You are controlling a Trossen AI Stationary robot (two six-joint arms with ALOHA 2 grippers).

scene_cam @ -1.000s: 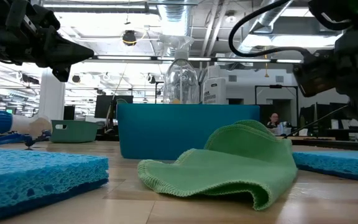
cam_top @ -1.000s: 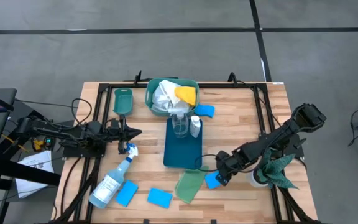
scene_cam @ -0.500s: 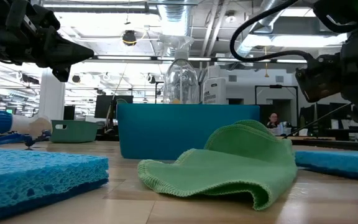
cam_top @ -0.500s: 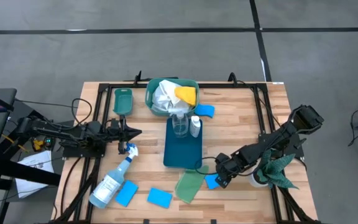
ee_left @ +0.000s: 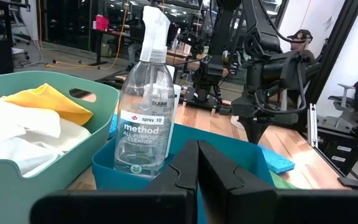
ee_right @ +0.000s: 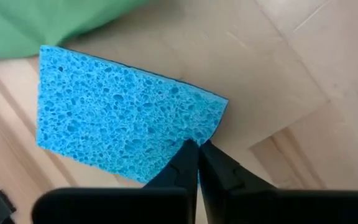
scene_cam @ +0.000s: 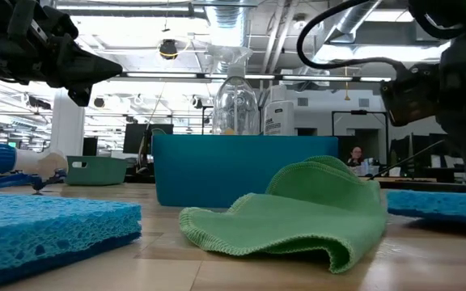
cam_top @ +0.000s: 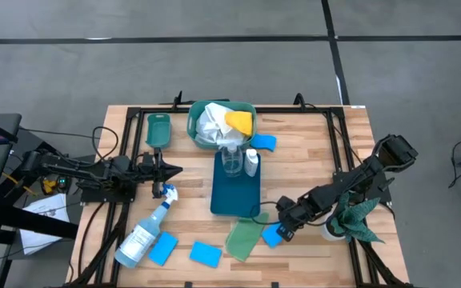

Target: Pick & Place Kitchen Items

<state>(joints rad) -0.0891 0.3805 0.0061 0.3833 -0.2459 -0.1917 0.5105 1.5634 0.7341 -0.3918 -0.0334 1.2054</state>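
My right gripper (cam_top: 283,226) is shut, low over the table's near right part, with its tips on a blue sponge (cam_top: 270,235) that lies flat beside a light-green cloth (cam_top: 244,238). The sponge also shows in the right wrist view (ee_right: 117,106). My left gripper (cam_top: 176,170) is shut and empty, in the air left of the teal tray (cam_top: 236,200). A clear bottle (cam_top: 232,160) and a small white bottle (cam_top: 251,162) stand in the tray. A spray bottle (cam_top: 145,234) lies on its side at the near left. My right gripper has its shut fingertips (ee_right: 186,155) on the sponge's top face near one long edge (ee_right: 211,127), slanting down from the table's right. The fingers cover the place of contact, so I cannot tell pressing from pinching. The sponge lies on the wood.
A green bin (cam_top: 246,108) at the far middle holds white and yellow cloths. A small teal bin (cam_top: 158,130) stands left of it. There are blue sponges at the near left (cam_top: 162,250), at the near middle (cam_top: 205,254) and by the tray (cam_top: 264,142). A dark green rag (cam_top: 358,218) lies at the right edge.
My right gripper has shifted slightly toward the table's near left, and has closed. The blue sponge under it has slid a little toward the light-green cloth.
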